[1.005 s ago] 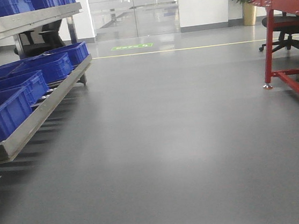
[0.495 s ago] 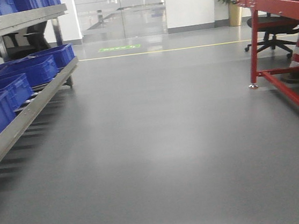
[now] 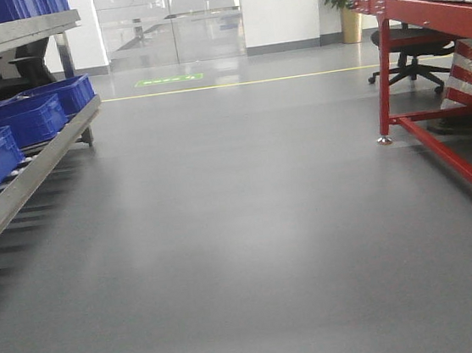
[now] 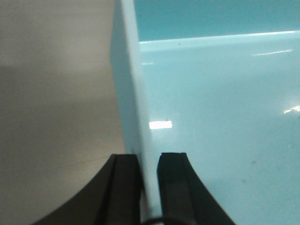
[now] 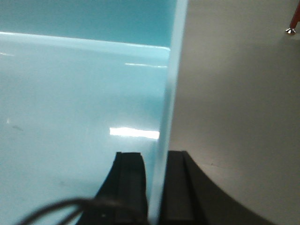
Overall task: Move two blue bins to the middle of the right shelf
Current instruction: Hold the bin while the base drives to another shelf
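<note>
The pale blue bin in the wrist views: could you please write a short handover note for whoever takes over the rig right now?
Left gripper: shut on a side wall of the pale blue bin.
Right gripper: shut on a bin wall, apparently the opposite side of the same bin.
Done: the bin is gripped on both sides. A second bin cannot be made out.
Left: the target shelf is not in view. Ahead are a rack of dark blue bins and a red table. Placing remains.
</note>
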